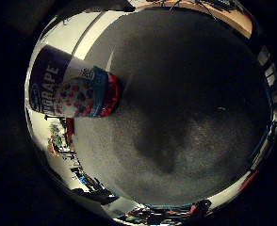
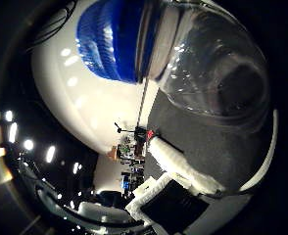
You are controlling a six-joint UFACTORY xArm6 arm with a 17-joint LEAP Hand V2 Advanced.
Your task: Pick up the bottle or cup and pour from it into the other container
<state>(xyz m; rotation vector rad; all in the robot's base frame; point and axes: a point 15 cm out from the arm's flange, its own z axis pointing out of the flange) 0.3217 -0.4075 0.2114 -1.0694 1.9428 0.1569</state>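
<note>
In the right thumb side palm view a clear plastic bottle (image 2: 208, 64) with a blue cap (image 2: 110, 39) fills much of the picture, close against the palm. My right hand (image 2: 173, 181) shows as white and black finger parts reaching in beside the bottle, and it appears open. In the right little finger side palm view a cup (image 1: 73, 92) with a blue, white and red printed label stands on the grey table (image 1: 195, 104), away from the hand. A dark shadow (image 1: 167, 146) lies on the table beside it.
The grey table top spreads wide around the cup. Its edges (image 1: 233, 28) run along the rim of the little finger side view. Room clutter (image 2: 134, 152) and a white ceiling with lights (image 2: 66, 117) show behind the bottle.
</note>
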